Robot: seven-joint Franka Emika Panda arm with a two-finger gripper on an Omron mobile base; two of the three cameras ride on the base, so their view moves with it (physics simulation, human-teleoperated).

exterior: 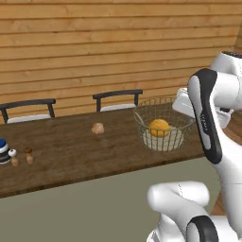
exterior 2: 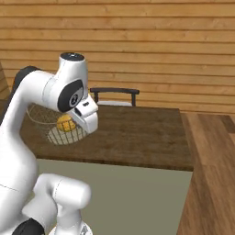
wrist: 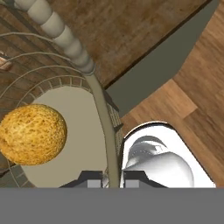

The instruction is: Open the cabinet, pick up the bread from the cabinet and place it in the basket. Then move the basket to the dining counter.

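The two-finger gripper (wrist: 109,179) pinches the thin rim of the round silvery-tan wire-mesh basket (wrist: 101,105), with one dark finger on each side of the wire. The small round golden-orange bread (wrist: 32,134) sits inside the basket on its pale flat bottom, toward the side away from the held rim.

The basket (exterior: 163,124) is over the front edge of the long dark-brown wood dining counter (exterior: 66,151), well away from the corner. It looks like it is held in the air above the top, but I cannot be sure. The hold is on one thin wire only. If the arm jerks or tips, the basket could swing, slip out of the fingers, or roll the bread (exterior: 159,127) out. If it is let go too near the edge, it could fall to the wooden floor.

Farther along the counter lies a pale tan lump (exterior: 98,128), well apart from the basket. At the far left end stand two small brown things (exterior: 28,155) and a blue and white jar (exterior: 4,150). None of them blocks the basket. Behind the counter are two dark chairs (exterior: 117,99) and a wall of wood planks (exterior: 118,42).
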